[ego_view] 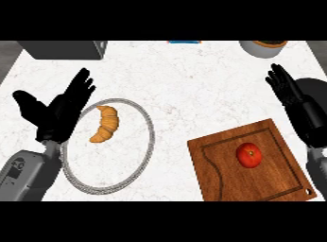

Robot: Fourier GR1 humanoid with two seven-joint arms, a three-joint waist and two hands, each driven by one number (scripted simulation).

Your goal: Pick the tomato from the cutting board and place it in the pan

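A red tomato [249, 155] lies near the middle of the wooden cutting board [222, 179] at the lower right of the counter. The dark pan [325, 92] sits at the right edge, partly hidden behind my right forearm. My right hand [292, 98] is open with its fingers pointing up. It stands above the board's far right corner, well clear of the tomato and in front of the pan. My left hand [56, 112] is open and rests at the left, overlapping the rim of a plate.
A grey-rimmed white plate [147, 142] left of the board holds a croissant [106, 124]. A dark grey box [62, 48] stands at the back left. At the back right stands a grey pot [262, 47], and a blue item [185, 42] lies on the far edge.
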